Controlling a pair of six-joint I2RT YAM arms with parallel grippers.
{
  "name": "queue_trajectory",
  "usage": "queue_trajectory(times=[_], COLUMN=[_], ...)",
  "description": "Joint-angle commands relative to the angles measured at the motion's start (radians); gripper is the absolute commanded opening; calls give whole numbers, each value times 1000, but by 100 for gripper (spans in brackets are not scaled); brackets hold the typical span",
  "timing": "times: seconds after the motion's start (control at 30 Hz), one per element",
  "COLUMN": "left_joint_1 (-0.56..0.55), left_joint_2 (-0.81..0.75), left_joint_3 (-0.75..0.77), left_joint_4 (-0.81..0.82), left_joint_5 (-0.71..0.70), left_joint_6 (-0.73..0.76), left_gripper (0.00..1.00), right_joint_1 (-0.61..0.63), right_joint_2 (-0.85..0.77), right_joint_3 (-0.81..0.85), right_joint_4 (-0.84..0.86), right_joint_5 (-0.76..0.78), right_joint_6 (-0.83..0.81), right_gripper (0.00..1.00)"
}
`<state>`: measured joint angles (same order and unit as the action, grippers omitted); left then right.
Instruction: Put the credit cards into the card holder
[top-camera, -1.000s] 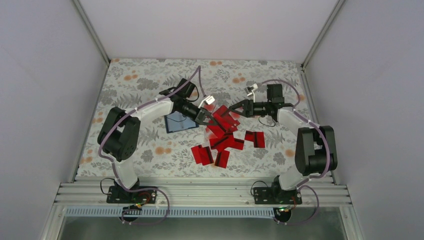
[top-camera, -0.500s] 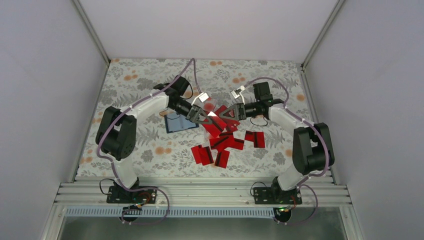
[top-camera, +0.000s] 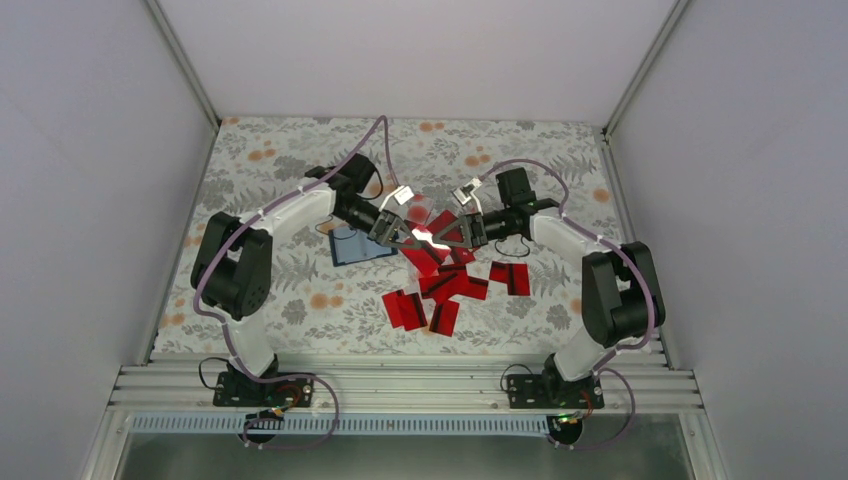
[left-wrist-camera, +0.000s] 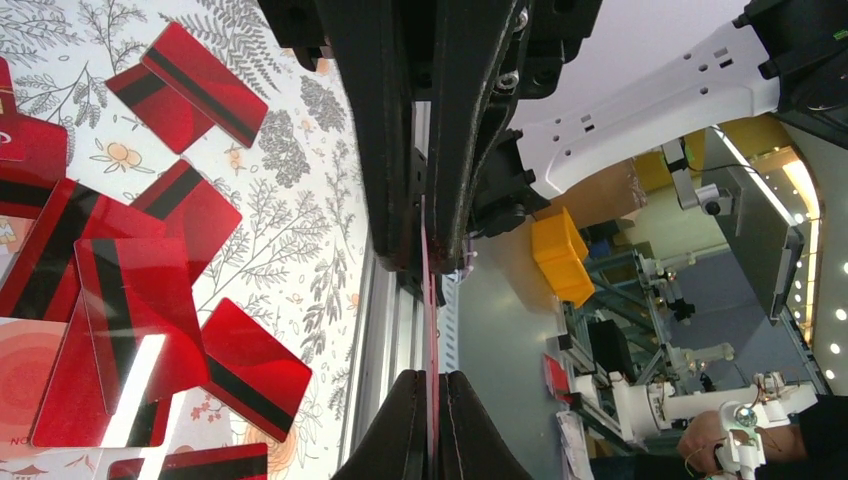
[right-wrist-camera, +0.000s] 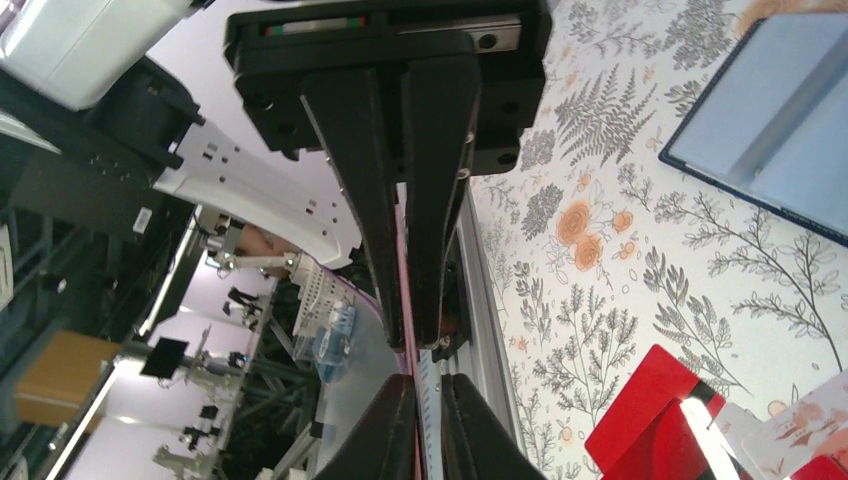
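Several red credit cards (top-camera: 445, 285) lie in a loose pile mid-table, also in the left wrist view (left-wrist-camera: 130, 300). The dark blue card holder (top-camera: 358, 246) lies flat left of the pile, under my left forearm, and shows in the right wrist view (right-wrist-camera: 770, 140). My left gripper (top-camera: 408, 236) (left-wrist-camera: 433, 375) is shut on one credit card (top-camera: 425, 237), held edge-on (left-wrist-camera: 432, 300) above the pile. My right gripper (top-camera: 447, 236) (right-wrist-camera: 427, 380) faces it tip to tip. Its jaws straddle the same card (right-wrist-camera: 406, 290), one finger against it with a thin gap on the other side.
A floral cloth (top-camera: 280, 160) covers the table, bounded by grey walls and an aluminium rail (top-camera: 400, 385) at the near edge. Two cards (top-camera: 510, 277) lie apart on the right of the pile. Both forearms arch inward over the table's middle.
My left gripper lifted a card off the pile and turned toward the right. The right gripper moved left to meet it and narrowed its jaws around the card.
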<state>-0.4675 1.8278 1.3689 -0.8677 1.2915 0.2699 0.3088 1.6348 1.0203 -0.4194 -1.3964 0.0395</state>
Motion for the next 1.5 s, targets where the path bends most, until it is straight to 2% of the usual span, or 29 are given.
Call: queue_trajectory(times=[0.0,0.27,0.6,0.73,0.87,0.97,1.07,1.27,1.47], left_joint_1=[4,5,30,38,59,77,88,89,91], left_joint_2=[17,37,80,91,85,74,77,61,-18], left_joint_3=[37,55,68,82,77,59,48,-55,-185], left_joint_4=[1,4,30,27,34,71,98,408,725], left_joint_5=[38,27,12,7,-14,-42,-71,-62,-183], left_joint_6=[42,34,3,6,-6,-43,-74,-350,-707], left_gripper=[2,3,14,22,38,42,42,46,55], right_joint_1=[15,26,21,0,-48,-71,-80,-83,-95], right_joint_2=[8,3,53,70,83,105,127,141,153], right_joint_3=[20,21,11,13,11,12,10,31,88], right_joint_4=[-20,-25,72,105,149,151,148,154,201], right_joint_5=[-33,-72,-63,-83,-84,-71,-60,-61,-8], right_joint_6=[-23,-28,134,175,225,238,246,259,375], right_gripper=[5,4,4,4,4,4,4,4,4])
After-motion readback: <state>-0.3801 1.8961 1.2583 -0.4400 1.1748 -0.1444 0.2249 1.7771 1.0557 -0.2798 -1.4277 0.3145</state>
